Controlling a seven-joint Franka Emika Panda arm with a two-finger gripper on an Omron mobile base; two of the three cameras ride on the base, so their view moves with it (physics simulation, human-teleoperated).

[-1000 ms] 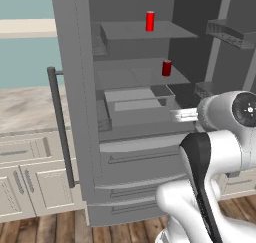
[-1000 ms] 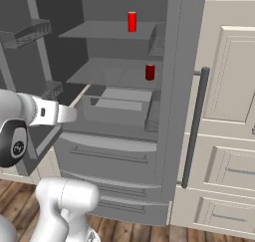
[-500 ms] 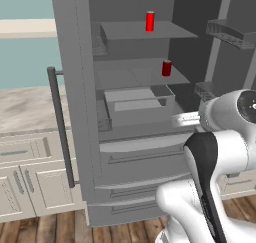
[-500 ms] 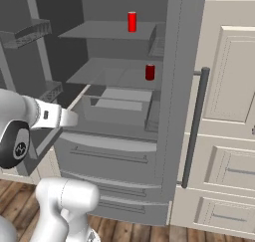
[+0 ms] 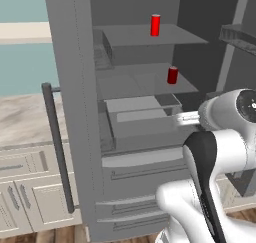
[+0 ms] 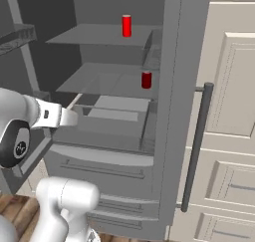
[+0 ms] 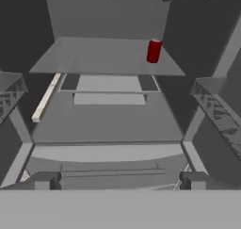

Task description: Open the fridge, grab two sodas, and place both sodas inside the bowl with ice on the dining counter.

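In the left base view the fridge (image 5: pixel 85 112) stands open, one soda can (image 5: pixel 155 25) on its upper shelf (image 5: pixel 135 36) and a second soda can (image 5: pixel 172 75) on the middle shelf (image 5: pixel 140 82). The right base view shows both red cans inside too. In the hand view the gripper (image 7: pixel 115 181) faces the interior, fingers spread wide and empty.

1. No readable text, label, brand, number or sign found in any view.
2. Upper soda can (image 5: pixel 155 25): plain red, unmarked.
3. Lower soda can (image 5: pixel 172 75): plain red, unmarked.
4. Fridge (image 6: pixel 172 111) surfaces: flat grey, unlettered.
5. Small pale mark on the arm's dark joint cap (image 6: pixel 19 147): too small to read.
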